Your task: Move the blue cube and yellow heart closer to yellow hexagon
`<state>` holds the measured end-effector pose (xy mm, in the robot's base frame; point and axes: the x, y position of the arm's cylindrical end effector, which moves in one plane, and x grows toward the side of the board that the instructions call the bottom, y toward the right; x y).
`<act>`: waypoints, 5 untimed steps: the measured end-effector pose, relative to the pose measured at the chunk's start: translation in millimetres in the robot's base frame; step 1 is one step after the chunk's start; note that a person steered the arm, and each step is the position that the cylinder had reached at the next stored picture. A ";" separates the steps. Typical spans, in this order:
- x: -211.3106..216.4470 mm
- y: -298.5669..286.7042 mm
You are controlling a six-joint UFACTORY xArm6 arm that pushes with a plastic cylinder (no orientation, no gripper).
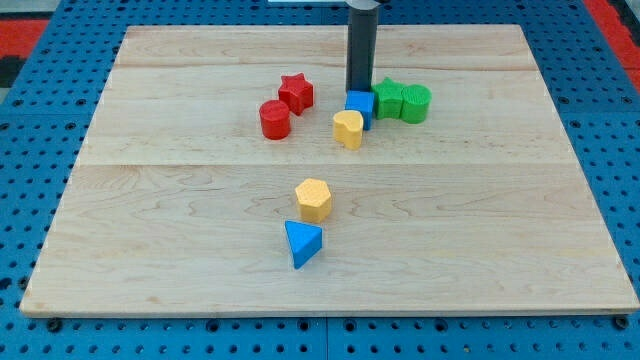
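Observation:
The blue cube [361, 108] sits near the board's top centre, with the yellow heart [348, 129] touching its lower left side. The yellow hexagon [314, 199] lies below them, near the board's middle, well apart from both. My tip [358, 91] stands right behind the blue cube, at its top edge, seemingly touching it. The dark rod rises straight up out of the view's top.
A red star [296, 92] and a red cylinder [275, 119] lie left of the cube. Two green blocks [401, 101] sit just right of the cube. A blue triangle [302, 243] lies just below the yellow hexagon. The wooden board [150, 250] rests on a blue pegboard.

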<state>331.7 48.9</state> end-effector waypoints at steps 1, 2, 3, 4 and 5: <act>22.9 0.1; 50.9 0.1; 80.2 0.1; 106.6 0.1; 125.8 0.1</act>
